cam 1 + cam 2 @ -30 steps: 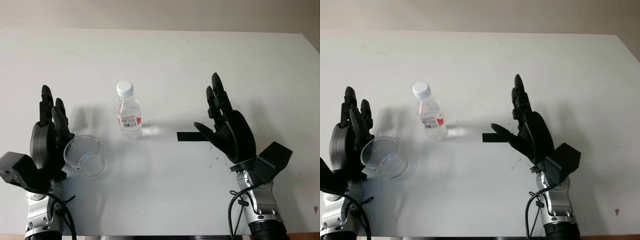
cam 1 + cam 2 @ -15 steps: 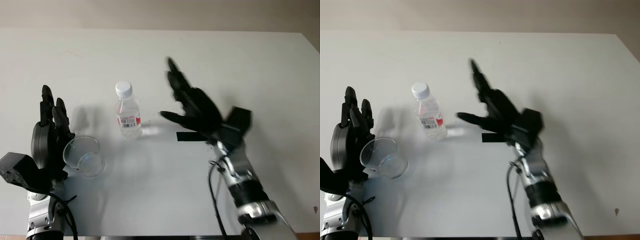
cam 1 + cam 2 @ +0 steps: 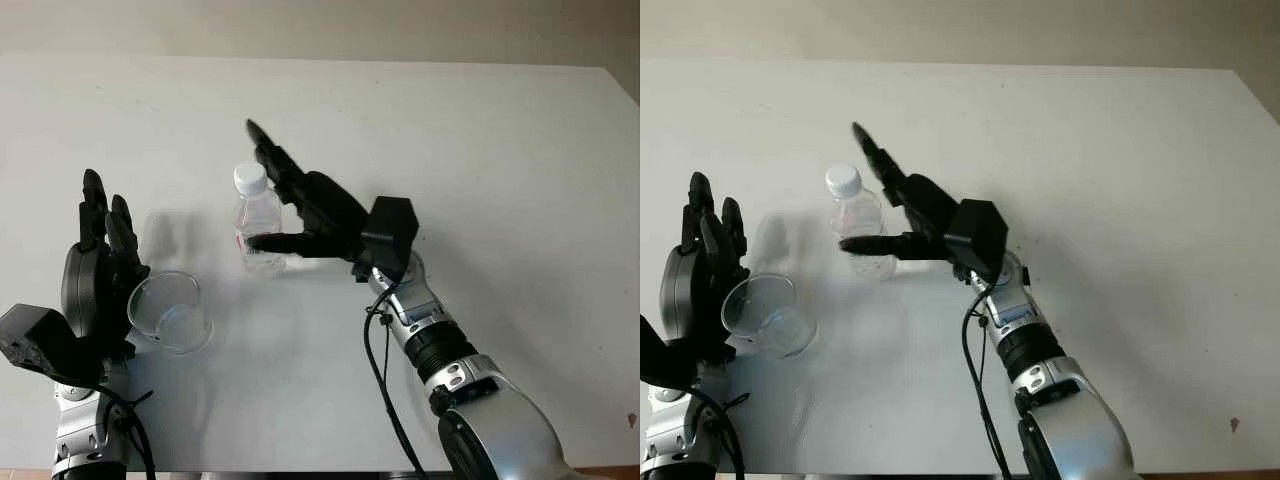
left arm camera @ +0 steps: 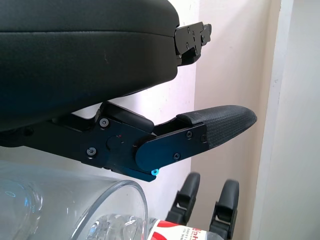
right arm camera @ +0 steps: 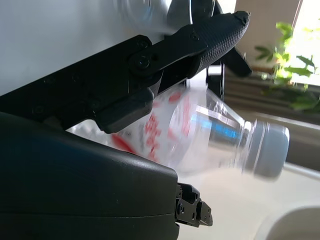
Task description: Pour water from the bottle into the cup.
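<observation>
Black three-fingered right hand [image 3: 300, 205] reaches across the white table [image 3: 480, 130] to a small clear plastic water bottle with a white cap and red label [image 3: 256, 225], which stands upright near the middle of the table, somewhat toward the left edge. The hand's fingers are uncurled and bracket the bottle, thumb crossing in front of the label and the other fingers [image 3: 268, 155] passing beside the cap; whether they touch it cannot be told, and nothing is clamped. A clear plastic cup [image 3: 170, 312] stands upright nearer the front edge and left of the bottle. The black left hand [image 3: 95, 275] is open just beside the cup on its left side, fingers pointing toward the far edge.
</observation>
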Motion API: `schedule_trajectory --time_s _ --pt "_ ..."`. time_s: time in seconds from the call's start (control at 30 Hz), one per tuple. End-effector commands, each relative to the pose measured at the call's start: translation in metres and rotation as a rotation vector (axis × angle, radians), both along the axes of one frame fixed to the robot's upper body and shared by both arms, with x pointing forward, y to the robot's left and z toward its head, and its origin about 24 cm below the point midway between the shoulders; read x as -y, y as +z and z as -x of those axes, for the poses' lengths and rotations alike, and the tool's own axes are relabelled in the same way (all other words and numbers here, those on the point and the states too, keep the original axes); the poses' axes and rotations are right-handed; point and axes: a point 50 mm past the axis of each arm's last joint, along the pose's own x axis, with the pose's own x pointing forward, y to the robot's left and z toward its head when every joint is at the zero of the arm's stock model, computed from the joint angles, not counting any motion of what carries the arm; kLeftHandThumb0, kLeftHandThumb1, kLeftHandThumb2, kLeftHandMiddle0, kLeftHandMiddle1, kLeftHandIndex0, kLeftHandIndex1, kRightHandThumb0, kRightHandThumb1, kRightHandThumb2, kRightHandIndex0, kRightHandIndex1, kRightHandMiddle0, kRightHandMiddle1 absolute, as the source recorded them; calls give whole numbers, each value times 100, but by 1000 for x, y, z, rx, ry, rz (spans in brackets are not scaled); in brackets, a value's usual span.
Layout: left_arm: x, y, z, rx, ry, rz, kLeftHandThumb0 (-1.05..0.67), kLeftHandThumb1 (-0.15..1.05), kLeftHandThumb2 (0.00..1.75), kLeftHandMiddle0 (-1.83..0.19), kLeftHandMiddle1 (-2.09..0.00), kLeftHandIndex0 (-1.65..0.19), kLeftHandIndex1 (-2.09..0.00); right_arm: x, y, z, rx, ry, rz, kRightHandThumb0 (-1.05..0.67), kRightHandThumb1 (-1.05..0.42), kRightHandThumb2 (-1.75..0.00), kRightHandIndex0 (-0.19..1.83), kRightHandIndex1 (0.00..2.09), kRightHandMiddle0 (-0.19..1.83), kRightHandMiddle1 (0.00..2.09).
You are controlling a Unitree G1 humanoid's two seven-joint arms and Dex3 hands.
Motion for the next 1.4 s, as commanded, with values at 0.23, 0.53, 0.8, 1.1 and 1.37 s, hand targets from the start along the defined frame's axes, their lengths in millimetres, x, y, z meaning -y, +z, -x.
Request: schedule_trajectory --time_s 0.23,0.53,0.8,1.1,1.37 --pt "0 -13 5 -49 11 19 -78 105 70 17 -5 19 -2 -26 -3 4 -20 77 15 -100 -90 -5 -19 0 -19 0" --pt "1 -12 5 -52 19 17 -78 105 71 17 -6 19 -2 -39 -7 -1 -219 49 -130 -78 -83 -4 -19 0 -15 2" --pt "2 -11 3 -44 13 19 -78 105 71 17 -5 19 -3 -38 -6 -5 -225 20 -118 -46 -84 -6 47 205 45 205" --pt "6 -10 0 -42 19 20 -79 105 69 16 -6 18 -3 -37 1 -5 -124 97 19 -47 -96 -6 179 205 164 209" --pt "7 -11 0 -48 29 27 -80 105 68 15 -6 19 -4 -39 2 -1 -61 137 56 -37 -103 -8 183 209 183 209"
